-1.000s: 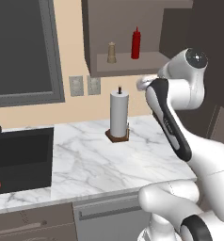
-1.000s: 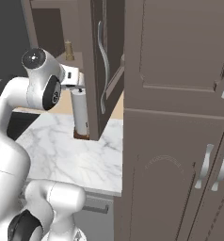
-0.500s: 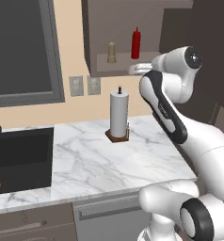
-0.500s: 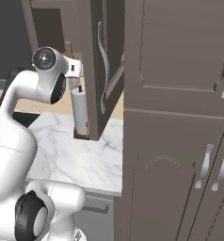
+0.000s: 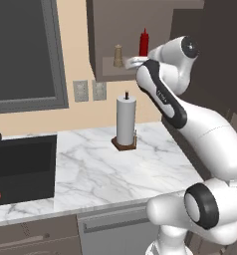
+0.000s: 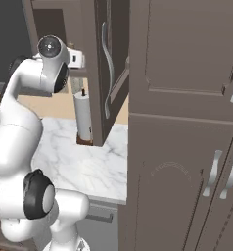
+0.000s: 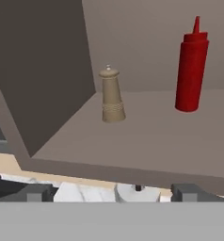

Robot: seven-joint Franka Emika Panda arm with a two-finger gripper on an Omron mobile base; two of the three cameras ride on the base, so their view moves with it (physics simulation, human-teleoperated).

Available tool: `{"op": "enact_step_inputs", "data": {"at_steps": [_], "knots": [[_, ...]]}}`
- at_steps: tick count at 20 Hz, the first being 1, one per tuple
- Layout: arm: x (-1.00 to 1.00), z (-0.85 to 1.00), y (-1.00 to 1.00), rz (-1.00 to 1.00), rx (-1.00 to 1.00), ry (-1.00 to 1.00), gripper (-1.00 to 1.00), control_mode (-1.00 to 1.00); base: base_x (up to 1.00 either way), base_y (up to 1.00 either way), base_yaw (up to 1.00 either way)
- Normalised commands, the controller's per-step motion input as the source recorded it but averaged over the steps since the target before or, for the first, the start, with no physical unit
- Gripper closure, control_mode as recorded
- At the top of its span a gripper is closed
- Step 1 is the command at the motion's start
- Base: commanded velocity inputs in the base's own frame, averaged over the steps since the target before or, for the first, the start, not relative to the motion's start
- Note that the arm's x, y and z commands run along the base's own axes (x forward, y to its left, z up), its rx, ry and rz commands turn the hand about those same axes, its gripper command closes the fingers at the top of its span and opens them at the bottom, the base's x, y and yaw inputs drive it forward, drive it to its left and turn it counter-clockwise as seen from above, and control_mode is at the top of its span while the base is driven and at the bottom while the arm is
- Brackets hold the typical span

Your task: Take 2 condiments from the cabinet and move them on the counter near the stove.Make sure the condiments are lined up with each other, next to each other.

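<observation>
Inside the dark cabinet [image 5: 110,30] two condiments stand on the shelf. They are a slim red squeeze bottle [image 5: 144,42] [image 7: 191,70] and, to its left, a shorter tan shaker [image 5: 118,56] [image 7: 112,96]. My gripper [image 5: 130,62] [image 7: 114,193] [image 6: 78,58] hovers just outside the shelf's front edge, level with it and facing in. Its fingertips [image 7: 38,192] stand wide apart, open, with nothing between them. Both condiments are upright and a good way beyond the tips. The stove and the counter beside it are out of view.
A white paper-towel roll [image 5: 125,119] [image 6: 82,115] on a wooden base stands right under the shelf, on the marble top [image 5: 115,164]. The black sink [image 5: 21,167] lies at the left. The open cabinet door [image 6: 106,68] hangs beside the hand, with tall cabinets [image 6: 187,122] to the right.
The arm has stretched up and forward, carrying the hand from below the shelf up to its front edge. The jaws stayed open. The condiments have not moved.
</observation>
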Motion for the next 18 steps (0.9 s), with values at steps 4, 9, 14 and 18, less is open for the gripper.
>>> {"op": "enact_step_inputs", "data": {"at_steps": [4,9,14,18], "knots": [[0.45,-0.01,0.06,0.03,0.0,0.0,-1.0,-1.0,0.0,0.0,0.0],[0.4,-0.01,0.02,0.01,0.0,0.0,-1.0,-1.0,0.0,0.0,0.0],[0.39,0.0,0.04,0.02,0.0,0.0,-1.0,-1.0,0.0,0.0,0.0],[0.38,0.0,0.1,0.01,0.0,0.0,-1.0,-1.0,0.0,0.0,0.0]]}}
